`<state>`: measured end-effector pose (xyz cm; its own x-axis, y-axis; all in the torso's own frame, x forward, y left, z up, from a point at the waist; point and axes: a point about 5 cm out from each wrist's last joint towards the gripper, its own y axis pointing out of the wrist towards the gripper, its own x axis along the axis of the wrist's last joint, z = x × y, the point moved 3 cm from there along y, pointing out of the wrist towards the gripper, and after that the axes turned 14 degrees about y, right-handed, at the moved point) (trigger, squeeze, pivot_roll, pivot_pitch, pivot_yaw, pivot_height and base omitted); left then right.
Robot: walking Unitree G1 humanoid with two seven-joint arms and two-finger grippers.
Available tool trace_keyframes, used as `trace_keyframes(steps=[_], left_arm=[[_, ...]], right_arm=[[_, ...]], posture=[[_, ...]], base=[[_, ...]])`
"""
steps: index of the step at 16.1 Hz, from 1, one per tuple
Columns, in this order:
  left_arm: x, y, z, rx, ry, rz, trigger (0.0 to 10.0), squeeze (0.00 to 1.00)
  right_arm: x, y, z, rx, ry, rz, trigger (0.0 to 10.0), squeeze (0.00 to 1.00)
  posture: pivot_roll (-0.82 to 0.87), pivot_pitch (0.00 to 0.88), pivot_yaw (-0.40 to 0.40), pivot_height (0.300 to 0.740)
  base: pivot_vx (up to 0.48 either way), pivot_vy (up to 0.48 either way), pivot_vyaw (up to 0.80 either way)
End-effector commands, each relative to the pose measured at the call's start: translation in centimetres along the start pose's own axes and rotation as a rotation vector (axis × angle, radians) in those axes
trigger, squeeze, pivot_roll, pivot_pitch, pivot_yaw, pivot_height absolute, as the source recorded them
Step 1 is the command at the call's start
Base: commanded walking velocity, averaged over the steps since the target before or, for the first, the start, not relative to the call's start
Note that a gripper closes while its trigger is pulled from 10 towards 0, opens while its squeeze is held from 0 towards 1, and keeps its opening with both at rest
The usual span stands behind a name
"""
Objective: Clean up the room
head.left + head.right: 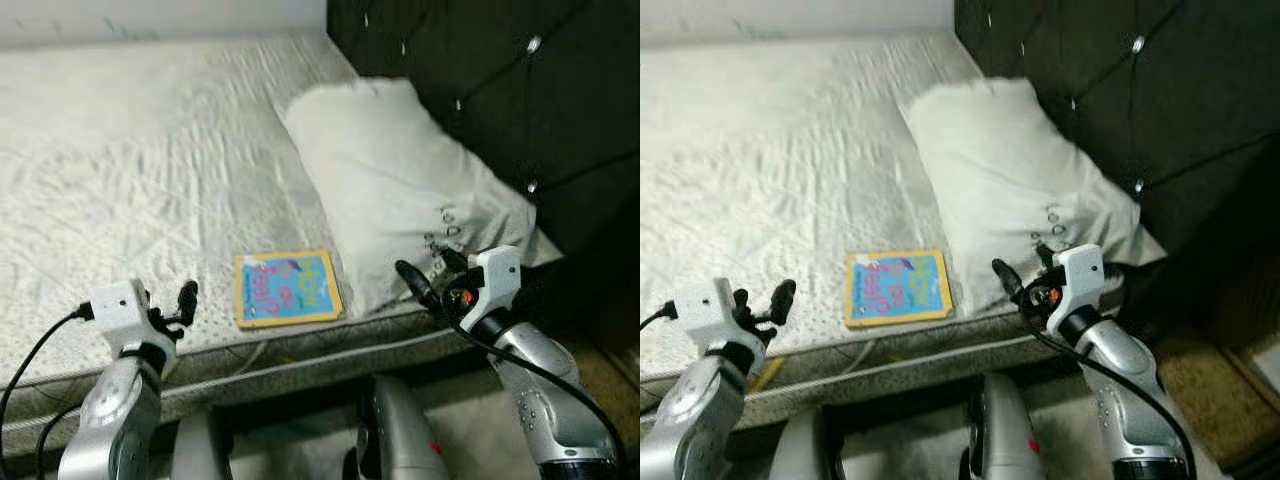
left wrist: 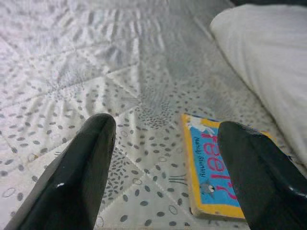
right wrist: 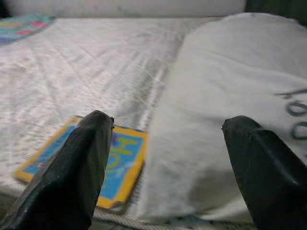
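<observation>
Left eye view: a book [image 1: 287, 288] is seen flat on the bed [image 1: 130, 170], its near edge at 6 o'clock, almost touching a pillow [image 1: 400, 180] at 3 o'clock.

Left wrist view: the left end effector [image 2: 165, 165] is spread wide; the thin book may slide.

Right wrist view: the right end effector [image 3: 172, 167] is wide; the pillow could be snagged.

1 book [image 1: 287, 288], 1 pillow [image 1: 395, 180] (both on 1 mattress [image 1: 130, 170]).
</observation>
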<state>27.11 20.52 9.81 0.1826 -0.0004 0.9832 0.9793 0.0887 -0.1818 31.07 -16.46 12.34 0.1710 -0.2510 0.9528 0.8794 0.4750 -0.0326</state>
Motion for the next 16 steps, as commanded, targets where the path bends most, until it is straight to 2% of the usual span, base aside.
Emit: trace_keyframes(steps=[1, 3, 5, 8, 10, 14, 16], left_arm=[[0.0, -0.3, -0.3, 0.000, 0.007, 0.017, 10.0, 0.00], [0.5, 0.1, -0.5, -0.001, 0.011, -0.003, 10.0, 0.00], [1.1, 0.7, -0.8, -0.009, -0.007, -0.028, 10.0, 0.00], [1.6, 0.8, -1.1, -0.012, -0.010, -0.055, 10.0, 0.00], [1.6, 0.6, -1.5, -0.021, -0.014, -0.060, 10.0, 0.00], [1.2, 0.4, -2.2, -0.044, -0.026, -0.056, 10.0, 0.00], [1.3, 0.5, -2.4, -0.051, -0.029, -0.060, 10.0, 0.00]], right_arm=[[-0.6, 0.2, 0.5, 0.067, 0.031, 0.058, 10.0, 0.00], [-1.0, 0.2, 1.3, 0.136, 0.029, 0.098, 10.0, 0.00], [-1.3, 0.4, 0.9, 0.111, -0.004, 0.108, 10.0, 0.00], [0.0, 1.1, -0.3, -0.015, -0.033, 0.005, 10.0, 0.00], [1.0, 1.6, -0.7, -0.082, -0.011, -0.061, 10.0, 0.00], [2.5, 1.9, -1.2, -0.169, 0.056, -0.174, 10.0, 0.00], [2.6, 1.9, -1.2, -0.179, 0.048, -0.191, 10.0, 0.00]], posture=[[-0.07, 0.000, -0.023, 0.546], [-0.07, 0.000, -0.026, 0.546], [-0.07, 0.000, -0.026, 0.546], [-0.07, 0.000, -0.028, 0.546], [-0.06, 0.000, -0.024, 0.546], [-0.07, 0.000, -0.013, 0.546], [-0.07, 0.000, -0.012, 0.564]], base=[[0.000, 0.000, 0.00], [0.000, 0.000, 0.00], [0.000, 0.000, 0.00], [0.000, 0.000, 0.00], [0.000, 0.000, 0.00], [0.000, 0.000, 0.00], [0.000, 0.000, 0.00]])
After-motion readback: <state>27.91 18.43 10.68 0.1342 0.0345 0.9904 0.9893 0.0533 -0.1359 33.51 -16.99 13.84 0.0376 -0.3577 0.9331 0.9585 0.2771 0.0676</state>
